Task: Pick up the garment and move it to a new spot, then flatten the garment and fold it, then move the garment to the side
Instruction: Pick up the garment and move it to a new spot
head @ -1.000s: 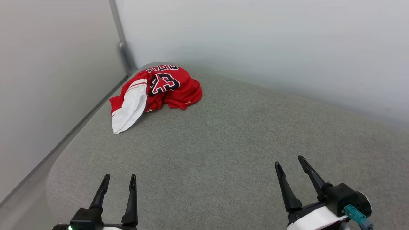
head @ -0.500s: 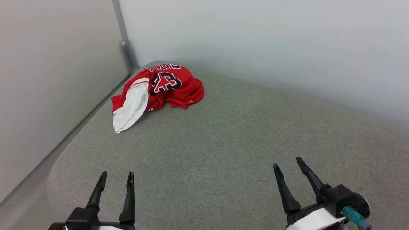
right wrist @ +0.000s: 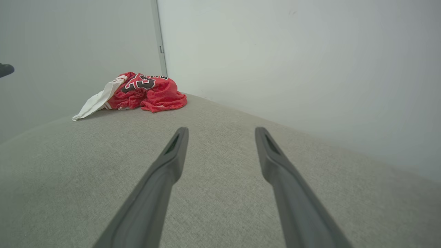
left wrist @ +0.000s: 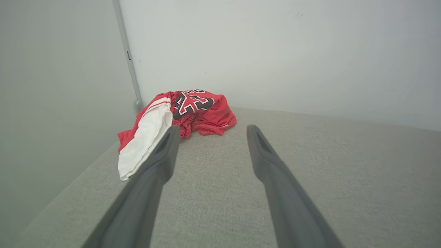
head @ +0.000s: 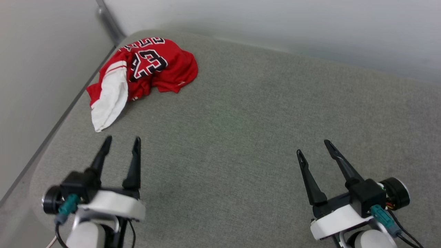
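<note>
the garment (head: pixel 144 69), a red jersey showing the number 23 and a white sleeve (head: pixel 110 100), lies crumpled in the far left corner of the grey fabric surface (head: pixel 241 120), close to the left edge and to the grey post (head: pixel 108 20) where the two walls meet. its long axis runs diagonally: the white sleeve trails toward the robot along the left edge, and the red bulk is heaped toward the far corner. the left pincer (head: pixel 122 138) hovers above the surface with its fingers parted to a moderate gap and nothing between them. it points almost straight at the sleeve end, which lies just ahead and slightly left of the fingertips, not touching. the right pincer (head: pixel 313 146) is likewise spread and empty, well apart from the garment, which lies far forward and to its left. judgement: the left arm is clearly the nearer and the sleeve is its closest point of grasp, while the right arm would have to cross most of the surface. nothing lies between either pincer and the garment. the likely constraints are the left wall and the surface edge, which leave little room on that side.
</note>
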You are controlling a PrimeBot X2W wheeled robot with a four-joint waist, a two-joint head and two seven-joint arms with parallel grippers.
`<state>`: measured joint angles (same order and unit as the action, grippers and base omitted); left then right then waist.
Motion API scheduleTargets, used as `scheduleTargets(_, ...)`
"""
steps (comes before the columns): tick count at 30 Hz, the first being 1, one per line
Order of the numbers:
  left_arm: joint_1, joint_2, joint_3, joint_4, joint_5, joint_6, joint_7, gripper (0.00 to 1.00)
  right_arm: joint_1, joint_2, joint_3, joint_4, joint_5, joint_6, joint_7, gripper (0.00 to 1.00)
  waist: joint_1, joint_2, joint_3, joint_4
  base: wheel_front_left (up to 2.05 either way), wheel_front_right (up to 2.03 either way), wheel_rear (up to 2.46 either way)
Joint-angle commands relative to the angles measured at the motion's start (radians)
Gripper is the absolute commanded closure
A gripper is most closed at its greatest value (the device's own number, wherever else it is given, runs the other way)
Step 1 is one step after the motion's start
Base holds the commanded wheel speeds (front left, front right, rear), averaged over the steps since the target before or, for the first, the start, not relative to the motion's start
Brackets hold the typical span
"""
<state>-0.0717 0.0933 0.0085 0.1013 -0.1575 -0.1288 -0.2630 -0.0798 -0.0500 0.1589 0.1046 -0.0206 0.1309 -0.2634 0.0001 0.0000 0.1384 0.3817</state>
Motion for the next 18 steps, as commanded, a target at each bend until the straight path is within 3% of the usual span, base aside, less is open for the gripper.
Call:
scheduleTargets(1, -0.081, 0.037, -0.007, 0.028, -0.023, 0.0, -0.003, 0.0, -0.026, -0.001, -0.003, -0.016, -0.018, 0.0, -0.002, 0.0, -0.0001, 0.0, 0.1, -0.048, 0.0, 0.0, 0.0)
scheduleTargets(5, -0.267, 0.16, -0.053, 0.125, -0.124, -0.001, 0.01, 0.0, -0.057, -0.022, -0.004, -0.055, -0.037, 0.0, -0.002, 0.0, -0.0001, 0.0, 0.194, -0.085, 0.0, 0.0, 0.0)
scheduleTargets(8, -0.424, 0.283, -0.101, 0.194, -0.22, -0.001, 0.102, 0.0, -0.08, -0.035, -0.005, -0.088, -0.044, 0.0, -0.002, 0.0, -0.0001, 0.0, 0.261, -0.114, 0.0, 0.0, 0.0)
scheduleTargets(12, -0.599, 0.451, -0.177, 0.291, -0.347, -0.001, 0.3, 0.0, -0.102, -0.047, -0.011, -0.131, -0.048, 0.0, 0.003, 0.0, -0.0001, 0.0, 0.347, -0.152, 0.0, 0.0, 0.0)
scheduleTargets(18, -0.775, 0.65, -0.302, 0.37, -0.531, 0.0, 0.603, 0.0, -0.117, -0.053, -0.021, -0.173, -0.047, 0.0, 0.007, 0.0, -0.0001, 0.0, 0.449, -0.204, 0.0, 0.0, 0.0)
